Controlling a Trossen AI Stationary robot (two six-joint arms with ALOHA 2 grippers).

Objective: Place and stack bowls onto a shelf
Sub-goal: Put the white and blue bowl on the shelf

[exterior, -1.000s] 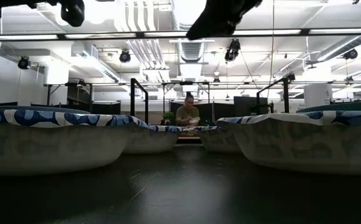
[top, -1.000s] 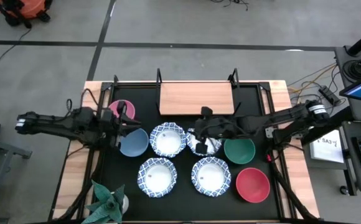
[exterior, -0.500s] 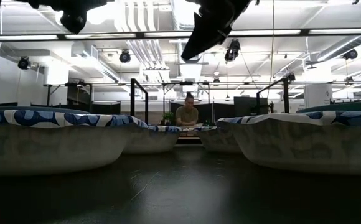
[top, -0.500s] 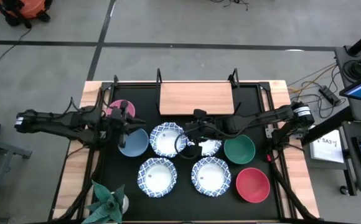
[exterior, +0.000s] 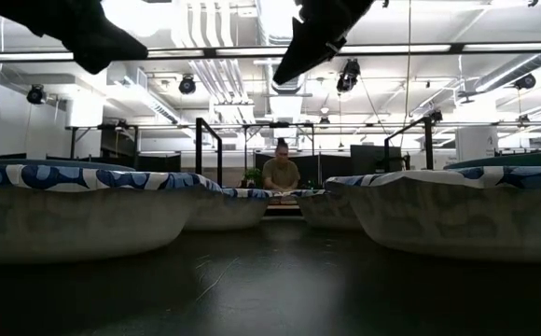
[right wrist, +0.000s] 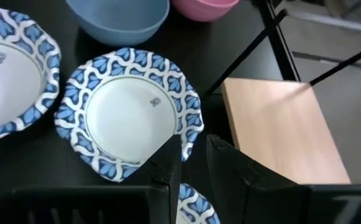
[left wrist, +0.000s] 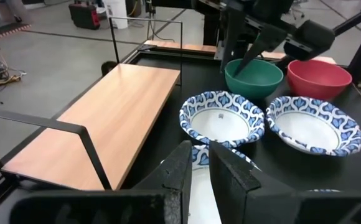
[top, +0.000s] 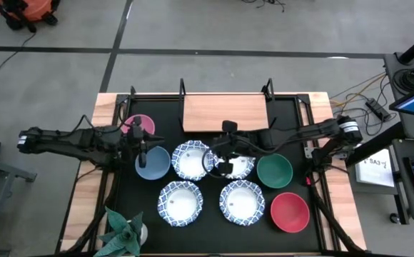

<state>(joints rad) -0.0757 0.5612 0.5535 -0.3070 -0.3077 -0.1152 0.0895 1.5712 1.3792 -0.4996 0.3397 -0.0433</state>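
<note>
Eight bowls sit on the black table: pink (top: 139,126), blue (top: 152,163), green (top: 274,172), red (top: 290,212) and four white ones with blue rims (top: 191,160) (top: 240,168) (top: 180,203) (top: 242,202). The wooden shelf (top: 225,113) stands bare at the far edge. My left gripper (top: 144,148) hangs above the blue bowl's far rim, beside the pink bowl, fingers nearly together (left wrist: 200,165) and holding nothing. My right gripper (top: 218,157) hovers between the two far white bowls, above their rims, fingers (right wrist: 193,152) close together and holding nothing.
A green spiky plant (top: 123,232) stands at the near left corner. The shelf has black metal posts (top: 182,89) (top: 268,89) at its ends. A person (exterior: 281,173) sits in the room beyond the table. The bowls lie close together in two rows.
My right gripper has reached toward the table's left, from over the far right white bowl to the gap between the two far white bowls. My left gripper has come lower over the blue bowl. No bowl has moved.
</note>
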